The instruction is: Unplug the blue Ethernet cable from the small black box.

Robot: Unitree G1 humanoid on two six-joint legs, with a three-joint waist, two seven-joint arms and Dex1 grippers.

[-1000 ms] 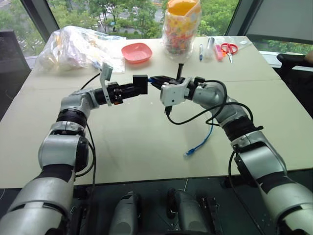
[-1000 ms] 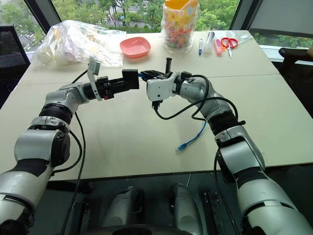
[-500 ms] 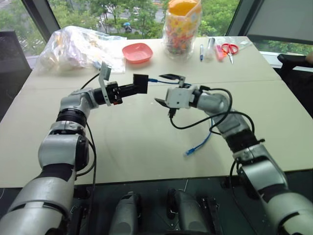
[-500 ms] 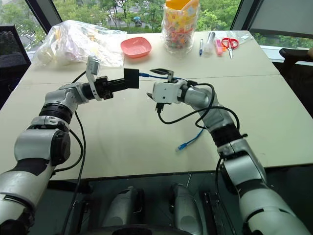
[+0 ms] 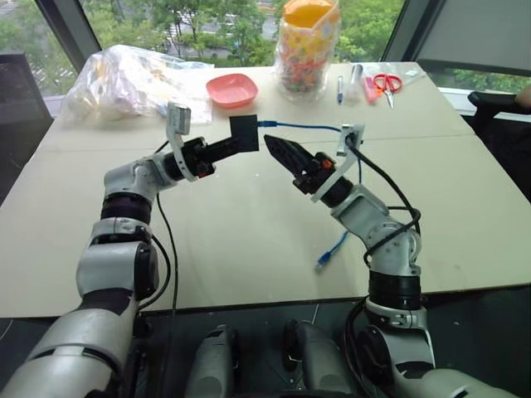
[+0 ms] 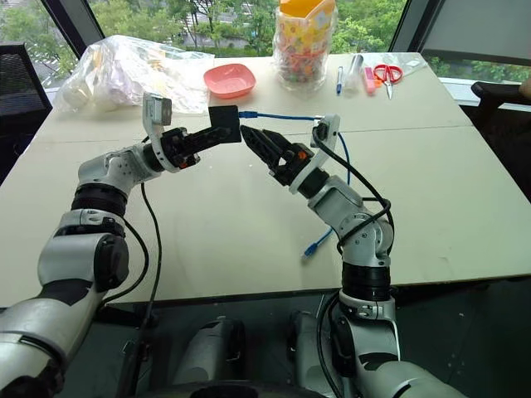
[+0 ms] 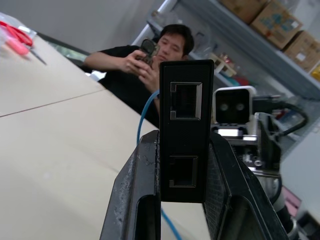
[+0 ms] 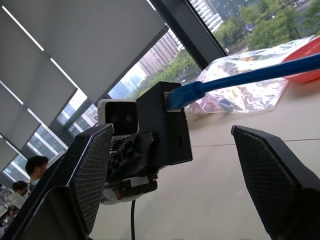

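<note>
Release is the news here: the right gripper (image 6: 264, 146), pinched on the plug of the blue Ethernet cable (image 6: 278, 117) a second ago, now stands spread wide and has drawn back just beside the small black box (image 5: 244, 135), touching nothing. The left gripper (image 7: 182, 165) has newly closed on that box, holding it above the tabletop (image 5: 249, 232) and a little higher than before. The plug looks still seated in the box's far side, though its latch is too small to read. So the unplugging is likely not yet done, and a fresh grasp seems needed.
</note>
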